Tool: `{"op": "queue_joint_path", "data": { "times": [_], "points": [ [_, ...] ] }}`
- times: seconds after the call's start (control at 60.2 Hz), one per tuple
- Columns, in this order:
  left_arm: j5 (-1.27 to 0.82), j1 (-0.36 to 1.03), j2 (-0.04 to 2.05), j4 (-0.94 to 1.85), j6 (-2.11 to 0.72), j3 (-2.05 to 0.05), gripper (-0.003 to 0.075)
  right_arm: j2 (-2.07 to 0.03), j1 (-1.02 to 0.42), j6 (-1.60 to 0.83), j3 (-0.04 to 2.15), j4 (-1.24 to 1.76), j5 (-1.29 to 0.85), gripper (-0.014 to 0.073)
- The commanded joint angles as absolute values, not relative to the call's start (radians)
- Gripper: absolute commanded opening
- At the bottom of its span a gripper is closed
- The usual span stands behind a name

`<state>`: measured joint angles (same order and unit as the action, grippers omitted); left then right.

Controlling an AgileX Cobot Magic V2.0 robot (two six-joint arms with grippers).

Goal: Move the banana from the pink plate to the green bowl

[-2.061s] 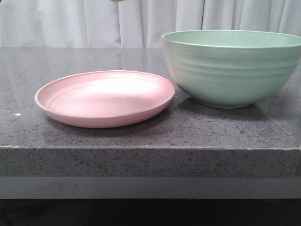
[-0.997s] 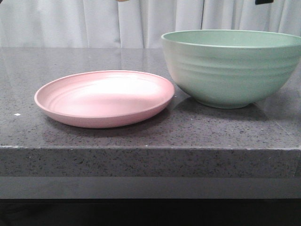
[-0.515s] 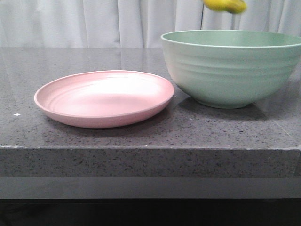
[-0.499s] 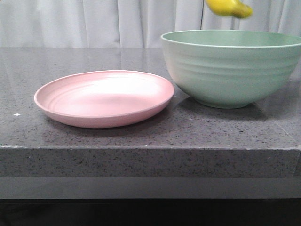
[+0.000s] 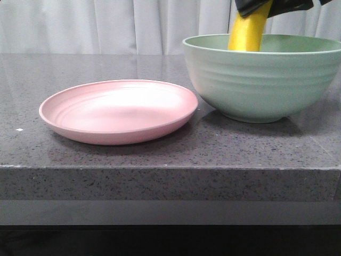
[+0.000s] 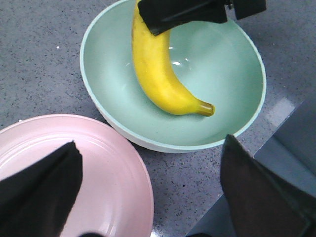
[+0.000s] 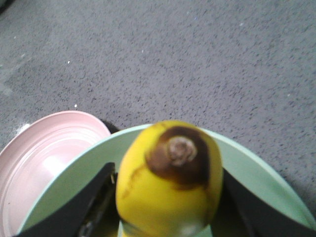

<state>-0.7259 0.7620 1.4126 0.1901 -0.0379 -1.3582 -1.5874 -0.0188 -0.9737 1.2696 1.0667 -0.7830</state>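
The yellow banana (image 5: 246, 33) hangs steeply into the pale green bowl (image 5: 256, 80) at the right of the counter. My right gripper (image 5: 250, 8) is shut on its upper end, just above the rim. In the left wrist view the banana (image 6: 158, 74) curves down inside the bowl (image 6: 222, 64), its dark tip low near the inner wall, under the right gripper (image 6: 182, 12). In the right wrist view the banana (image 7: 170, 177) sits between the fingers (image 7: 96, 197). The pink plate (image 5: 117, 109) is empty. My left gripper (image 6: 150, 197) is open above the plate's (image 6: 98, 173) edge.
The plate and bowl stand close together on a dark speckled stone counter (image 5: 170, 154), whose front edge is near the camera. A white curtain (image 5: 106, 24) hangs behind. The counter's edge shows beside the bowl in the left wrist view (image 6: 276, 123).
The banana came in from the top of the front view above the bowl. It has tipped from level to steep and dropped into the bowl with the right gripper on it.
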Motion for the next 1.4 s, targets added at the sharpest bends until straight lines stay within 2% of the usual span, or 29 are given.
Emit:
{"op": "queue_joint_path", "data": {
  "times": [0.0, 0.1, 0.382, 0.615, 0.665, 0.731, 0.798, 0.881, 0.964, 0.997, 1.064, 1.23, 1.38],
  "points": [
    [-0.662, 0.771, 1.373, 0.200, -0.039, -1.393, 0.0566, -1.551, -0.016, -0.988, 1.305, 1.115, -0.789, 0.0201],
    [-0.662, 0.771, 1.373, 0.200, -0.039, -1.393, 0.0566, -1.551, -0.016, -0.988, 1.305, 1.115, -0.789, 0.0289],
    [-0.664, 0.771, 1.373, 0.200, -0.039, -1.393, 0.0566, -1.551, -0.016, -0.988, 1.305, 1.115, -0.790, 0.0467],
    [-0.664, 0.771, 1.373, 0.200, -0.038, -1.393, 0.0566, -1.537, -0.013, -0.987, 1.305, 1.115, -0.802, 0.0477],
    [-0.664, 0.771, 1.373, 0.195, -0.038, -1.393, 0.0566, -1.523, -0.010, -0.982, 1.305, 1.115, -0.808, 0.0449],
    [-0.662, 0.771, 1.373, 0.194, -0.038, -1.393, 0.0541, -1.492, -0.009, -0.941, 1.305, 1.115, -0.807, 0.0337],
    [-0.660, 0.765, 1.373, 0.193, -0.038, -1.393, 0.0445, -1.456, -0.009, -0.898, 1.305, 1.115, -0.796, 0.0156],
    [-0.651, 0.740, 1.373, 0.174, -0.038, -1.393, 0.0255, -1.413, -0.009, -0.852, 1.305, 1.115, -0.792, -0.0065],
    [-0.641, 0.711, 1.373, 0.142, -0.038, -1.393, 0.0077, -1.372, -0.009, -0.782, 1.305, 1.102, -0.787, -0.0050],
    [-0.631, 0.690, 1.373, 0.128, -0.038, -1.393, -0.0018, -1.357, -0.009, -0.743, 1.307, 1.076, -0.787, -0.0052],
    [-0.618, 0.647, 1.373, 0.104, -0.037, -1.393, -0.0020, -1.332, -0.009, -0.619, 1.321, 0.953, -0.794, -0.0052],
    [-0.607, 0.488, 1.341, 0.097, -0.017, -1.393, -0.0020, -1.286, -0.009, -0.156, 1.416, 0.423, -0.905, -0.0060],
    [-0.589, 0.347, 1.260, -0.015, 0.082, -1.366, -0.0020, -1.215, -0.010, -0.063, 1.420, 0.216, -0.895, -0.0060]
  ]
}}
